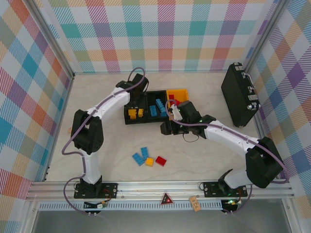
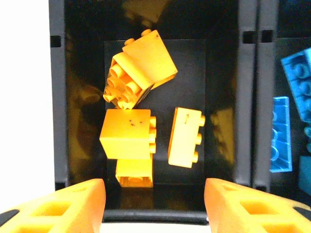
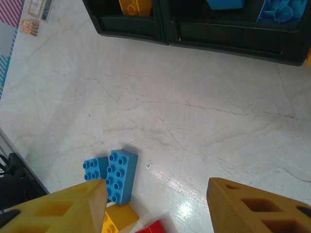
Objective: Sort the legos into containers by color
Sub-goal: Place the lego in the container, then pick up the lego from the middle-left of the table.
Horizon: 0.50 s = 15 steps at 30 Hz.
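My left gripper [image 2: 154, 204] [image 1: 135, 104] hangs open and empty over the left black container [image 2: 58, 97] [image 1: 127, 121], which holds several yellow-orange legos [image 2: 127, 132]. The middle black container [image 1: 156, 93] holds blue legos [image 2: 281, 141]. Red legos lie in the yellow-orange container [image 1: 178, 91] on the right. My right gripper [image 3: 155, 204] [image 1: 167, 130] is open with nothing in it, above bare table just in front of the containers. Loose on the table nearer the arm bases lie two blue legos [image 3: 120, 174] [image 1: 141, 156], a yellow one [image 3: 119, 217] [image 1: 149, 161] and a red one [image 3: 158, 228] [image 1: 161, 160].
A large black hard case [image 1: 239, 94] stands at the right, beside the checked wall. A small printed card [image 3: 34, 19] lies at the table's left side. The metal frame rail [image 1: 160, 187] runs along the near edge by the arm bases.
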### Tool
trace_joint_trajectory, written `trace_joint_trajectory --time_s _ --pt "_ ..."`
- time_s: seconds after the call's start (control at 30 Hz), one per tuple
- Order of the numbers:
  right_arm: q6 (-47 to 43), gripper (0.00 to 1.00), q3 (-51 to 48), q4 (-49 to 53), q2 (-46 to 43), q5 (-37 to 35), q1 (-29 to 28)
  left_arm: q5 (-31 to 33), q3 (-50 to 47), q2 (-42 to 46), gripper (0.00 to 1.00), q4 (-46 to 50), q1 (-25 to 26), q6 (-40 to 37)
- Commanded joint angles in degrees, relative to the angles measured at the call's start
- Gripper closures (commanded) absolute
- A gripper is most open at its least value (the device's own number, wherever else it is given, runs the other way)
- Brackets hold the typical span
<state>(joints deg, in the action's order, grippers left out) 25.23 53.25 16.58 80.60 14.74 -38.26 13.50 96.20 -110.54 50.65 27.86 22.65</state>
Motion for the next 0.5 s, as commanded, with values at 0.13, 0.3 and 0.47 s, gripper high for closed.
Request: trace_joint_trajectory --time_s 0.13,0.3,0.47 --pt "-1.5 0.43 0.0 1.8 -3.1 -0.7 0.2 -5.7 -8.0 8.9 0.44 -1.6 2.2 1.0" --pt "-4.6 0.43 0.4 4.5 -3.8 0.0 0.2 -11.7 -14.5 13.1 0.44 -2.8 3.8 3.8" --pt "-6.8 0.43 -0.9 5.4 -5.7 1.7 0.2 -14.3 -21.1 15.7 0.44 -3.0 7.3 8.2"
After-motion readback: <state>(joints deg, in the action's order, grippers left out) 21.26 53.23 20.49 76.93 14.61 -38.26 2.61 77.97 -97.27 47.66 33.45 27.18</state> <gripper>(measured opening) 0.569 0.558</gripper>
